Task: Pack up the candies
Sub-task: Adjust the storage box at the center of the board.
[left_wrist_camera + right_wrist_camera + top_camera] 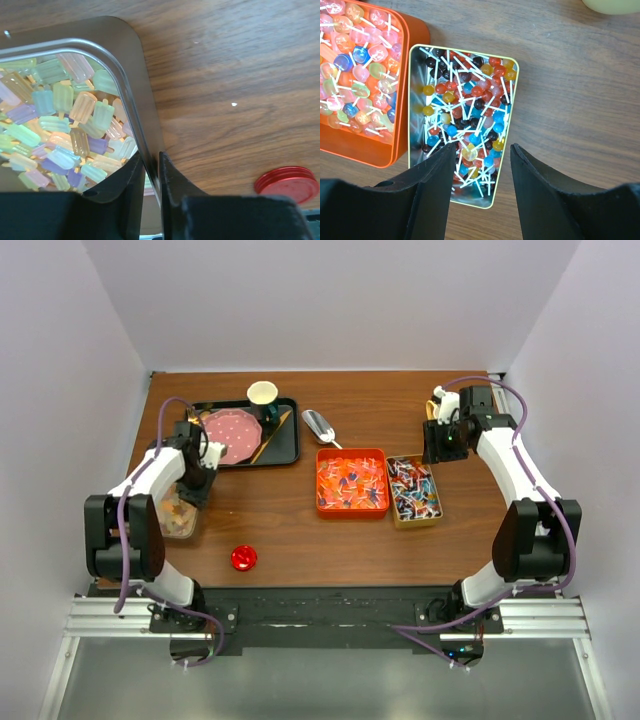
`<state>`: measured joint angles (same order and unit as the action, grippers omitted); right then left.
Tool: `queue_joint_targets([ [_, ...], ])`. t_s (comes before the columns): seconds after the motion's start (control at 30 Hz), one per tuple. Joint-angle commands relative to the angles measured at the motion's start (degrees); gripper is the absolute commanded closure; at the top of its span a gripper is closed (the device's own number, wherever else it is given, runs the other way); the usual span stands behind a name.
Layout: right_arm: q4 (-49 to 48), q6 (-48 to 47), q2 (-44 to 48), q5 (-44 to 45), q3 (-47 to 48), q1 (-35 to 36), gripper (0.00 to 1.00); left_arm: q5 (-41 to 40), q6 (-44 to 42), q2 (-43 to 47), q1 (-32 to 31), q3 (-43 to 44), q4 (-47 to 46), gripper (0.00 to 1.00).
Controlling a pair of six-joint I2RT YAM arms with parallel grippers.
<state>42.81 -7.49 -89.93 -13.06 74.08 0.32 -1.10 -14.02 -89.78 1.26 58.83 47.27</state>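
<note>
The wall of a metal tin [131,62] is being pinched by the left hand [152,162], which is closed on it with one finger inside and the other outside. The tin is sitting at the left side of the desk [225,75] and is being filled by pastel candies [65,125] shaped like tiny ice pops, in yellow, green, pink, blue and purple. A red disc [287,182] is lying on the desk to the tin's right, apart from it. The right hand [483,148] is being held open and is gripping nothing, poised above a yellow-rimmed tin [468,199] packed with lollipops [465,100] in red, blue, orange and dark colours. Just beside that tin, an orange box [370,152] is holding paler wrapped lollipops. At the far side of the desk a black tray [288,445], a cup [262,392] and a scoop [320,425] are being left alone by both hands.
</note>
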Motion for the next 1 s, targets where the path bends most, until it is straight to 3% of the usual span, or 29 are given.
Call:
queue_joint_targets([
  [0.0,0.26,0.28,0.11,-0.83,2.82,-0.14,0.49,5.23,0.05,0.04,-0.29,-0.47,0.37,0.81],
  [0.43,1.05,-0.51,-0.77,-0.83,3.88,-0.14,0.49,6.64,-2.77,2.5,-14.34,0.41,5.64,0.86],
  [0.7,1.4,-1.57,0.11,-0.39,3.44,-0.14,0.49,11.11,-4.69,2.94,-19.52,0.67,7.05,0.87],
  [0.97,1.05,-1.57,1.51,-0.3,2.03,-0.14,0.49,13.93,-5.93,-0.04,-29.9,0.15,5.91,1.0],
])
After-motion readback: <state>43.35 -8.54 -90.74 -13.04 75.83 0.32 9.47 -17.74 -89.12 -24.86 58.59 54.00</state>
